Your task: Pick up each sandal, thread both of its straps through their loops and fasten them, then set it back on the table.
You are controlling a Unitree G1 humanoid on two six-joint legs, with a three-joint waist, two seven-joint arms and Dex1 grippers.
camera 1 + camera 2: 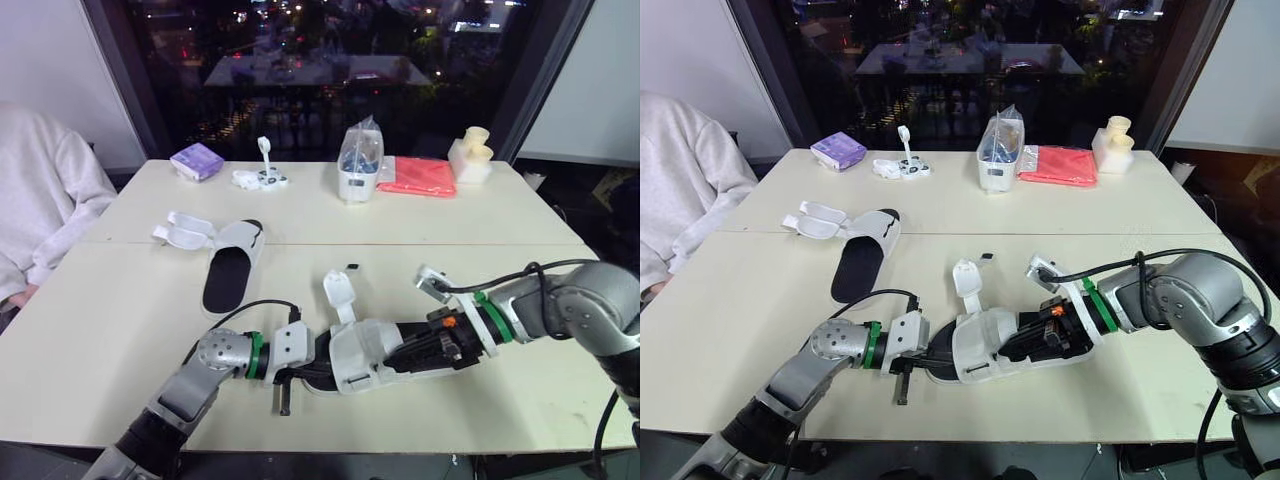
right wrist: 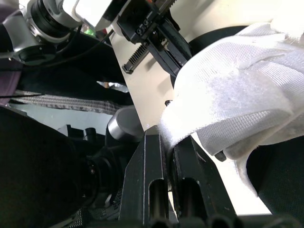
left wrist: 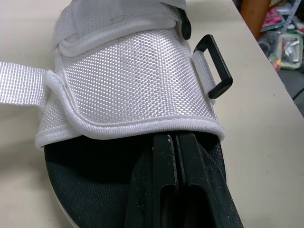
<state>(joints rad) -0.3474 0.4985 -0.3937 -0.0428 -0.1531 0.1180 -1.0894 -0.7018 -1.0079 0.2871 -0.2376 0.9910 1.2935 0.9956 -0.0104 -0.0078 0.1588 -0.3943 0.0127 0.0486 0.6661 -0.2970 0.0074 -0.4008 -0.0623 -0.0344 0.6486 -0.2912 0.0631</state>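
Two sandals are on the table (image 1: 120,340). The first sandal (image 1: 365,360) lies near the front edge, between two grippers. The left gripper (image 3: 173,138) has its fingers pressed together, tips on the black insole. The right gripper (image 2: 169,135) pinches one white strap (image 2: 228,118). The second sandal (image 1: 232,265) lies toward the left edge, unfastened.

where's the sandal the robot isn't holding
In the left eye view the free sandal lies on the table, left of centre, beyond the left end effector and the held sandal.
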